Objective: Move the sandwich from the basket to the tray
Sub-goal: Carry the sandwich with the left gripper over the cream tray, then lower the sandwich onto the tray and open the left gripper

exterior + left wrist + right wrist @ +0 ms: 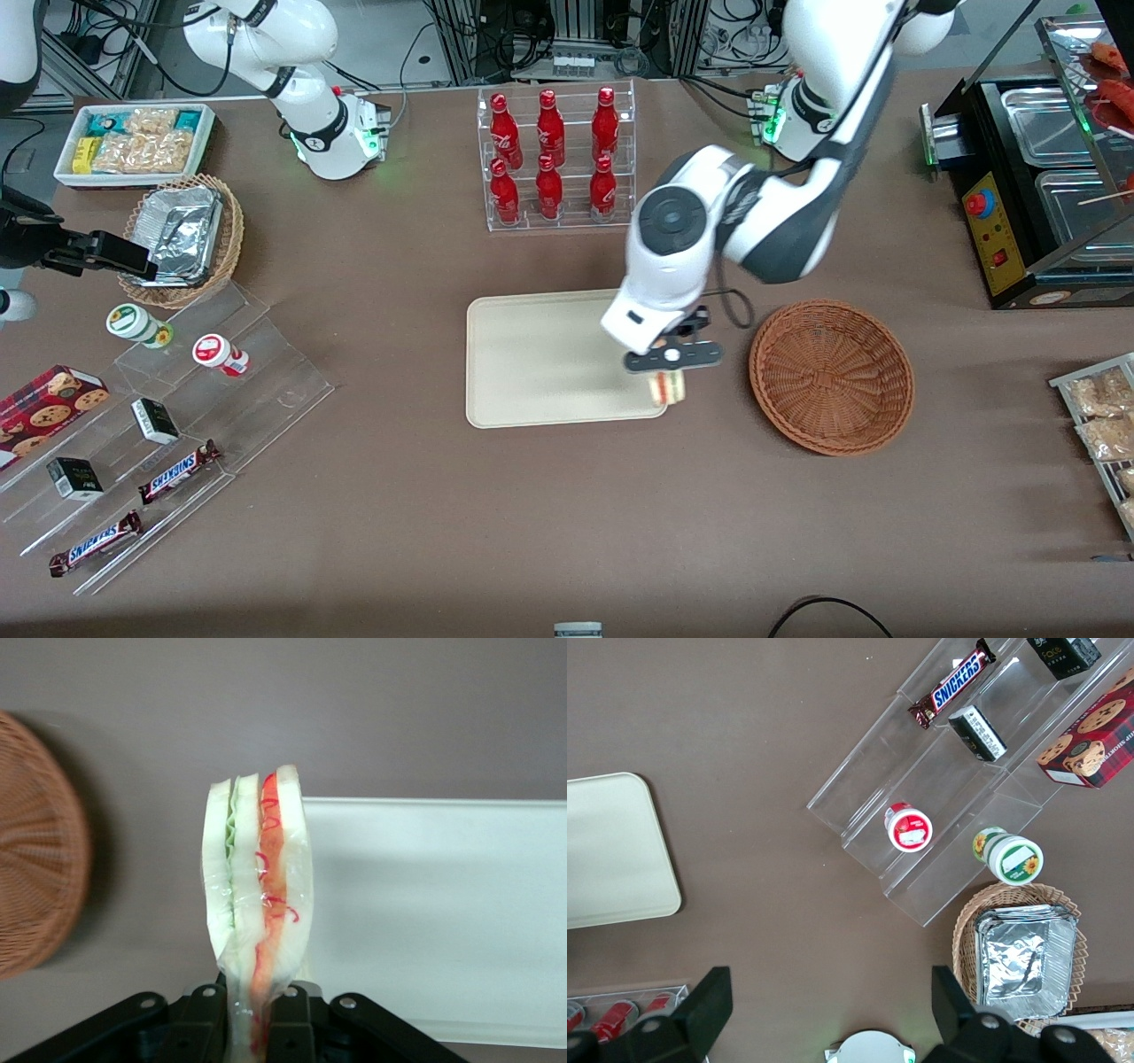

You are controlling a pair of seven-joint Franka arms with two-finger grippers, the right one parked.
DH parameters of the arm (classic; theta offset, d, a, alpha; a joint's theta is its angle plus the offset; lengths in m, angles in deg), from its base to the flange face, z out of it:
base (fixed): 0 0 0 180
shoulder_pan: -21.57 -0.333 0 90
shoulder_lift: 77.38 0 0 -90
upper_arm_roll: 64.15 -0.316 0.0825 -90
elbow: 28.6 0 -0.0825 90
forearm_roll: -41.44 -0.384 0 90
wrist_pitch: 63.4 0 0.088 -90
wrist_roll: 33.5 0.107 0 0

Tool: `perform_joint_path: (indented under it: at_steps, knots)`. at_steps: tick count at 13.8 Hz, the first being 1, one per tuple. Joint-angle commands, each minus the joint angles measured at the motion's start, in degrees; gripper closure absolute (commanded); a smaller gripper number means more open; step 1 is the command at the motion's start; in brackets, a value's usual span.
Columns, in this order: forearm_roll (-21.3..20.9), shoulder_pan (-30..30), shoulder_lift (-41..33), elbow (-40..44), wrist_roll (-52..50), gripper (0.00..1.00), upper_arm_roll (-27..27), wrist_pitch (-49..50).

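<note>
Clamped on the sandwich [257,895], the end effector [251,1005] hangs above the tray [532,372] edge.

Sandwich [671,387], clear-wrapped wedge with pale bread and red, orange, green layers, held upright in gripper [671,372] at the tray [540,359] edge nearest the basket. Basket [831,377]: reddish-brown wicker, beside cream tray.

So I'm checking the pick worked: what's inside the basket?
Nothing: the basket shows only bare weave. The sandwich hangs in the gripper at the tray's edge.
</note>
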Motion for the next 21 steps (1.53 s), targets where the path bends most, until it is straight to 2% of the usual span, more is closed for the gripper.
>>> perform_joint_path:
  at_steps: [1,3,9,16,17,18,19,21]
  knots:
    - [-0.33,4.5,6.17,4.53,-4.14,1.0,-0.73,-3.15]
    - [-0.68,7.31,9.16,4.53,-5.72,1.0,-0.82,-6.67]
    - [-1.12,10.75,13.29,4.45,-6.52,1.0,-0.91,-10.28]
    - [-1.21,11.98,15.5,4.09,-6.44,1.0,-0.91,-11.34]
    - [-1.21,11.98,15.5,4.09,-6.44,0.83,-0.91,-11.34]
    - [-1.29,11.98,15.5,4.09,-6.44,0.51,-0.91,-11.26]
    - [-1.38,11.98,15.41,4.09,-6.18,0.01,-1.0,-11.26]
    - [-1.29,11.9,14.62,4.36,-6.44,0.0,-1.08,-10.99]
